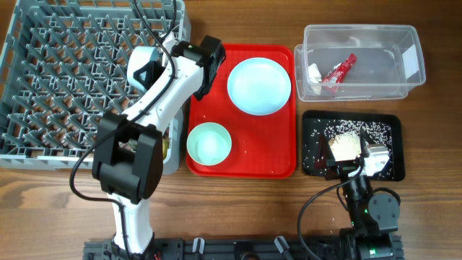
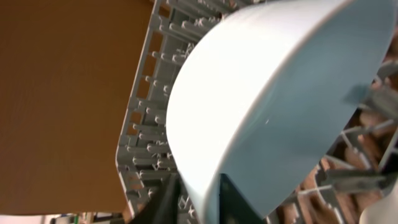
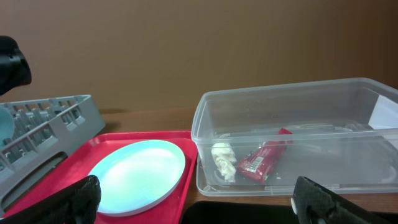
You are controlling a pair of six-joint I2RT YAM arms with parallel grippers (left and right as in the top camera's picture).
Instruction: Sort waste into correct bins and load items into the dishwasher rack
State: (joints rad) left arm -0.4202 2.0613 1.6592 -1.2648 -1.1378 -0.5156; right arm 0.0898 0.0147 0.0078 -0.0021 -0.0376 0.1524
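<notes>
One rack (image 1: 58,72), left gripper (image 2: 198,202) letting go of blue bowl's rim in it. Tub (image 1: 361,40) holds wrapper (image 1: 339,72) and napkin (image 1: 315,71). Right gripper (image 3: 196,199) hangs over black tray (image 1: 386,123), jaws spread, empty; crumbs (image 1: 354,130) lie in tray.

my left arm (image 1: 162,90) stretches away from its base, white links bent at a black joint, wrist tipped downward. the left gripper (image 2: 198,200) has its two fingers opening around the rim of a pale blue bowl (image 2: 267,93). my right arm (image 1: 372,209) sits folded low near its base, right gripper (image 3: 199,211) facing level, fingers (image 3: 68,200) spread wide with nothing between them.
</notes>
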